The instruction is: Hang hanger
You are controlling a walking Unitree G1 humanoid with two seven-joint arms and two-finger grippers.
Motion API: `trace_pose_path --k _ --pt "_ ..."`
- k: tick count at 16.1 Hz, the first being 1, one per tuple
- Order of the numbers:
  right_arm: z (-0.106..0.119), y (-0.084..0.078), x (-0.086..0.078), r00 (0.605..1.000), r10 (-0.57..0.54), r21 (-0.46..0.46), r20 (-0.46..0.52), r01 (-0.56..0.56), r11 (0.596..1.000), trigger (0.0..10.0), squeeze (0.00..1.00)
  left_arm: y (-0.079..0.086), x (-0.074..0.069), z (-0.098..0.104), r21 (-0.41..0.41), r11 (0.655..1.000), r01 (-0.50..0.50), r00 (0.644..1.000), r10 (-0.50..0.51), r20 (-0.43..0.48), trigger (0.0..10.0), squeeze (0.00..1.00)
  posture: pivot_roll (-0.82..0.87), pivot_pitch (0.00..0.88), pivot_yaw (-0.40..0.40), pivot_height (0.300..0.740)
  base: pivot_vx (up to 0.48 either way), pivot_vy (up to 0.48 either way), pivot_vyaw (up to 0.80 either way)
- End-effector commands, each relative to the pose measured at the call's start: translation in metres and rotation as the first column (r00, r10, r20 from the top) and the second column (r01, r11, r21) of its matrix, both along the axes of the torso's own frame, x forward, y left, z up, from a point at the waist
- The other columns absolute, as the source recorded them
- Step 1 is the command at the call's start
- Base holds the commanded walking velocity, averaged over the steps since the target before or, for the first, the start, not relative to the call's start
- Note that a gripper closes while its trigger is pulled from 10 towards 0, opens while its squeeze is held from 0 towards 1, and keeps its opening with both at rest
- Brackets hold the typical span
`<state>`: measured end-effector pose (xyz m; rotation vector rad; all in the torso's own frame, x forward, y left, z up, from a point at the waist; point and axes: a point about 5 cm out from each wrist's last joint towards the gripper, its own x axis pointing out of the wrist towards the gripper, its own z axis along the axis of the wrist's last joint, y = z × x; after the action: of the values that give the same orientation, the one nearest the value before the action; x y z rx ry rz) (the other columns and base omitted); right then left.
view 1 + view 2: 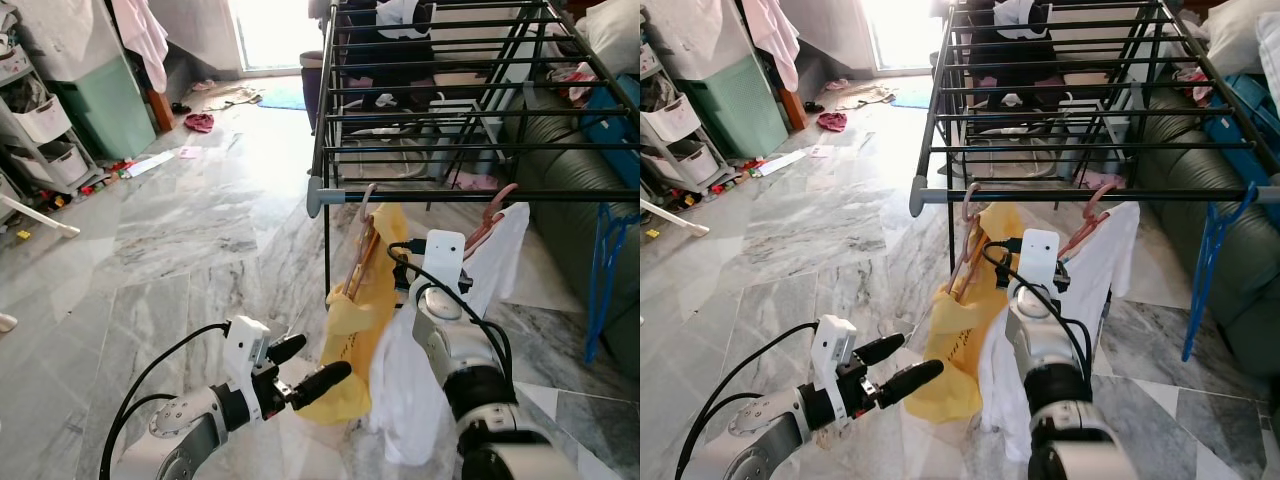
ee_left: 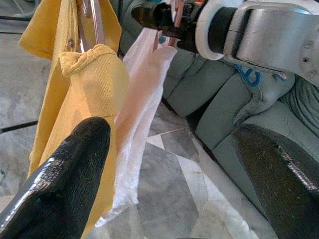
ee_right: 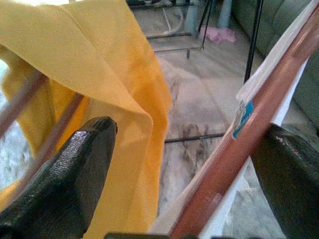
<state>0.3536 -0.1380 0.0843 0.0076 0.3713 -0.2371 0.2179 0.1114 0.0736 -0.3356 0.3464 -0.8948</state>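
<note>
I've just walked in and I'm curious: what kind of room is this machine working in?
Probably a home living room used for drying laundry: a metal drying rack with a yellow garment on a hanger, a green sofa, and a marble floor strewn with clutter.

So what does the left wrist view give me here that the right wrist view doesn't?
Left wrist view alone: the right gripper from outside, up at the white garment's top, and the green sofa behind it. Right wrist view alone: the pink hanger close up, running between that gripper's parted fingers, with a blue sticker on it, and the rack's legs beyond. Both show the yellow garment, the white garment and the marble floor.
</note>
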Motion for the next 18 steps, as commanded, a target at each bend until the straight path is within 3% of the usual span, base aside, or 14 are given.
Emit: trace_pose_path --k 1,5,9,12,16,17,18 --pt "-0.007 -0.007 0.000 0.998 -0.047 0.016 -0.048 0.048 0.999 10.0 0.00 0.003 0.000 0.002 0.011 1.000 0.011 1.000 -0.011 0.015 10.0 0.00 -0.05 0.030 0.061 0.740 0.000 0.000 0.00" --pt "-0.022 -0.038 -0.007 0.980 -0.156 0.010 -0.124 0.159 0.987 10.0 0.00 0.002 -0.002 0.002 0.009 1.000 0.020 1.000 -0.020 0.011 10.0 0.00 -0.05 0.028 0.059 0.740 0.000 0.000 0.00" --pt "-0.027 -0.058 -0.011 0.968 -0.213 -0.021 -0.135 0.212 0.977 10.0 0.00 0.002 -0.001 0.001 0.011 1.000 0.027 1.000 -0.027 0.009 10.0 0.00 -0.06 0.026 0.066 0.740 0.000 0.000 0.00" --pt "-0.020 -0.072 -0.010 0.975 -0.204 -0.144 -0.084 0.190 0.971 10.0 0.00 0.001 0.001 0.001 0.013 0.999 0.029 0.999 -0.030 0.013 10.0 0.00 -0.06 0.028 0.072 0.740 0.000 0.000 0.00" --pt "-0.014 -0.079 -0.006 0.985 -0.161 -0.233 -0.062 0.143 0.962 9.8 0.00 -0.002 -0.002 -0.002 0.015 0.999 0.038 0.999 -0.038 0.004 10.0 0.00 -0.06 0.029 0.077 0.740 0.000 0.000 0.00" --pt "-0.014 -0.080 -0.006 0.984 -0.164 -0.227 -0.063 0.146 0.963 8.6 0.00 -0.002 -0.002 -0.002 0.015 0.999 0.039 0.999 -0.039 0.005 10.0 0.00 -0.06 0.029 0.076 0.740 0.000 0.000 0.00" --pt "-0.013 -0.080 -0.005 0.985 -0.162 -0.227 -0.058 0.145 0.963 0.0 0.00 -0.002 -0.002 -0.002 0.014 0.999 0.038 0.999 -0.038 0.004 10.0 0.00 -0.06 0.028 0.074 0.740 0.000 0.000 0.00"
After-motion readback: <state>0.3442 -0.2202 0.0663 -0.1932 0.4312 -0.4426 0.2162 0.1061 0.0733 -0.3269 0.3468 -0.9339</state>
